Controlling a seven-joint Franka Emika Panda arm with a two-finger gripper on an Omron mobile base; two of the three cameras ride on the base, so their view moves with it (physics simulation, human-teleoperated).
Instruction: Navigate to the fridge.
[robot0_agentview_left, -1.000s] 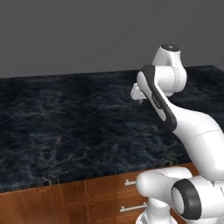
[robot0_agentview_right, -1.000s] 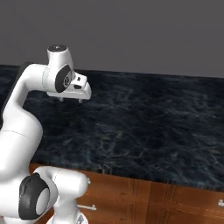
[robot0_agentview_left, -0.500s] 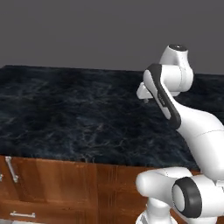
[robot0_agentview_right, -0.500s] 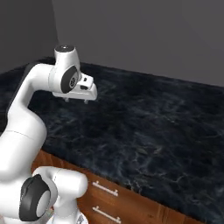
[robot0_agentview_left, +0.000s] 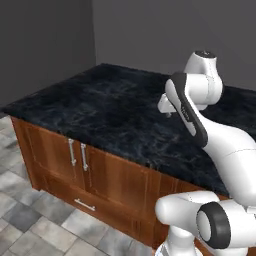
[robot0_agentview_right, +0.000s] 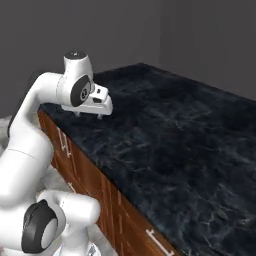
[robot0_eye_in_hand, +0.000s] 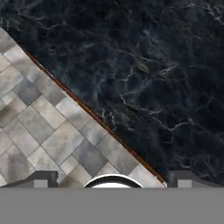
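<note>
Even, dim rendered light; grey walls (robot0_agentview_left: 45, 45) dark. Soft blur throughout, no glare, no hard shadows.

My gripper (robot0_agentview_right: 89, 115) hangs above the black counter (robot0_agentview_left: 115, 112), air open all round; grey walls (robot0_agentview_left: 45, 45) behind.
</note>
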